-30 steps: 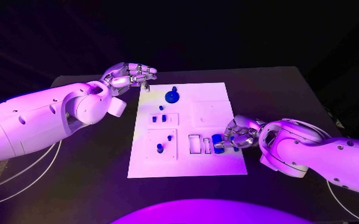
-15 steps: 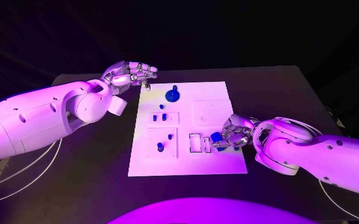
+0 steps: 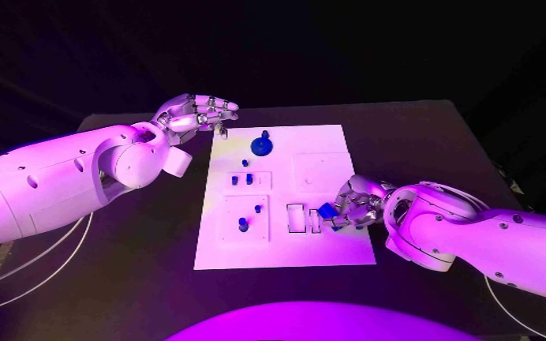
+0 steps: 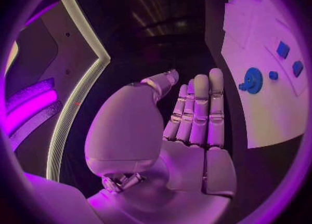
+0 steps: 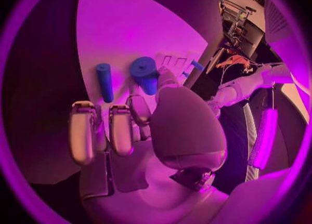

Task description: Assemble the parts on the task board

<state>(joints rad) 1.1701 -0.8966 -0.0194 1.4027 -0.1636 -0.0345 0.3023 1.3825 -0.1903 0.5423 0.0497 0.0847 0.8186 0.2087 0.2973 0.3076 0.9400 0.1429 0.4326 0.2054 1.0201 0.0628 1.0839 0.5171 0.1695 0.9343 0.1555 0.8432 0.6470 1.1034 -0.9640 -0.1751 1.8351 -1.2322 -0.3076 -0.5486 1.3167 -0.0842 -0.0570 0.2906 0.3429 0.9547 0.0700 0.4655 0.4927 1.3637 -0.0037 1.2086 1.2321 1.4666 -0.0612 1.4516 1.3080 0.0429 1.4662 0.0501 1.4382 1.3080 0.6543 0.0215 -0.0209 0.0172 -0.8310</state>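
The white task board [image 3: 285,246] lies in the middle of the table. My right hand [image 3: 360,201] is at its near right edge and pinches a short blue cylinder [image 3: 329,212] [image 5: 145,74] between thumb and finger, just right of two narrow slots [image 3: 304,219]. A slim blue peg [image 5: 104,82] lies on the board beside those fingers. My left hand [image 3: 196,114] [image 4: 195,115] hovers off the board's far left corner, fingers stretched out, holding nothing. A round blue knob [image 3: 263,147] [image 4: 252,80] stands at the far end of the board. Small blue pieces [image 3: 241,178] sit in the left-hand plates.
The board lies on a black table [image 3: 432,136] with bare surface to the right and left of it. My left forearm [image 3: 91,171] covers the table's left side. More small blue pieces [image 3: 244,223] sit in the near left plate.
My right hand has shifted only slightly over the board with the blue cylinder in it. The left hand has stayed in place.
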